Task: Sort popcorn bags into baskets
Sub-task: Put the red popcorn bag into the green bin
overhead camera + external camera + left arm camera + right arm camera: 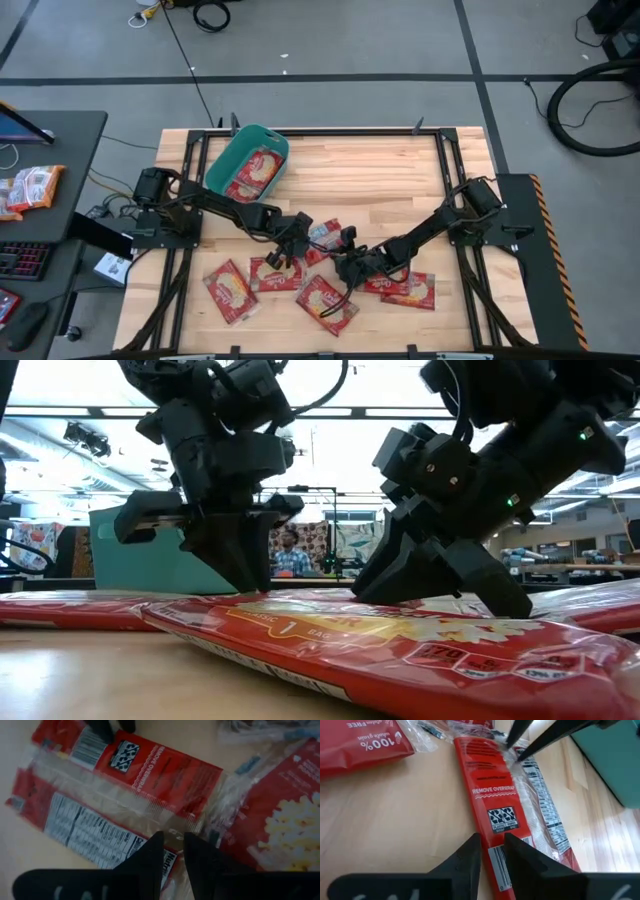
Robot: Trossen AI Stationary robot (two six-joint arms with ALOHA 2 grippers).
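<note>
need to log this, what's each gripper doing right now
left gripper: part open at the clear edge of a flat red plastic popcorn bag.
right gripper: closing on the same bag's other end.

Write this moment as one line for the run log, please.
left gripper: part open at bag seam, table centre | right gripper: closing on same popcorn bag, other end | teal basket: holds bags | loose bags on table

table: light wood top (pixel 380 170), black frame
side desk (pixel 75 140): dark, keyboard (pixel 25 262), mouse (pixel 28 325)
floor: grey, cables (pixel 590 105)
background: person (pixel 291 553)
</note>
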